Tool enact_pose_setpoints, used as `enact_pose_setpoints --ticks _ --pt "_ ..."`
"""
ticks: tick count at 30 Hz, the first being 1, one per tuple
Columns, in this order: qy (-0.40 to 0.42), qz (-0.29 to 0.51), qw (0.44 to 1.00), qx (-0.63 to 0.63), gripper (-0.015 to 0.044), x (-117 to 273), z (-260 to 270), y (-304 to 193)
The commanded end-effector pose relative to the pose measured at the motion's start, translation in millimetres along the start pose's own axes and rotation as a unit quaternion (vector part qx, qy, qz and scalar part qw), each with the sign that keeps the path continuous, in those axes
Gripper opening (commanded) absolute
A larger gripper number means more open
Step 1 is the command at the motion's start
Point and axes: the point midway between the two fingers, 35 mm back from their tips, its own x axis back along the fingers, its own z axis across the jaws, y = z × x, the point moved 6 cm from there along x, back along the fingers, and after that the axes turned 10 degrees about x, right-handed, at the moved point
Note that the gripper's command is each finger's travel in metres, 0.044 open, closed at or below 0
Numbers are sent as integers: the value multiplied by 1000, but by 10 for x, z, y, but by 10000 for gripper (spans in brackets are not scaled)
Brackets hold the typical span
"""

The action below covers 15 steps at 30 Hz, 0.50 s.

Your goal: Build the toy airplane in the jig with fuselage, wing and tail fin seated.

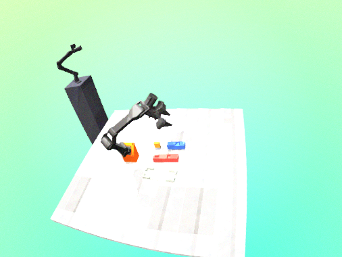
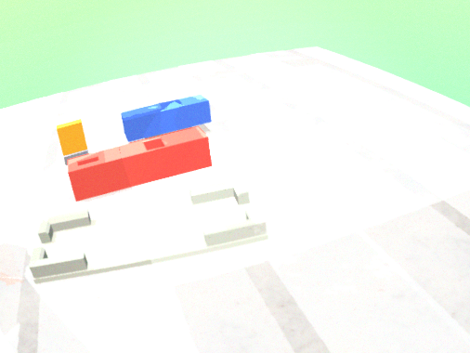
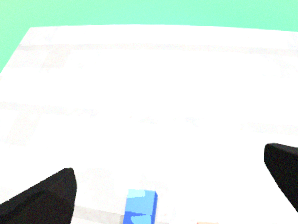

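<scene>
The red fuselage (image 1: pixel 169 158) (image 2: pixel 163 162) lies behind the jig, its two sockets facing up. The pale jig cradle (image 1: pixel 170 180) (image 2: pixel 236 233) holds nothing between its corner walls. The blue wing (image 1: pixel 176 146) (image 2: pixel 167 119) (image 3: pixel 140 204) lies behind the fuselage; its end shows at the bottom of the wrist view. The small orange tail fin (image 1: pixel 157 145) (image 2: pixel 72 138) stands left of the wing, behind the fuselage's tail end. My gripper (image 1: pixel 170 120) (image 3: pixel 170 158) is wide open and empty, raised above the table behind the parts. Whether the wing's tab shows is unclear.
The orange base block (image 1: pixel 131 157) of my arm stands left of the parts. A dark pedestal (image 1: pixel 84 105) with a second, smaller-looking arm (image 1: pixel 67 70) stands beyond the table's left edge. The white table (image 1: pixel 216 152) (image 2: pixel 325 163) (image 3: pixel 150 75) carries the parts.
</scene>
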Motion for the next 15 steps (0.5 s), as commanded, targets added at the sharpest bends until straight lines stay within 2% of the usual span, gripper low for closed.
enact_pose_setpoints --ticks 1,6,11,15 --pt "-1 99 995 -10 440 -360 2 -346" --pt "-11 229 973 -34 440 -720 -31 -825" --pt "-38 378 921 -84 440 -982 -71 -1397" --pt "-43 397 912 -90 440 -1005 -78 -1473"
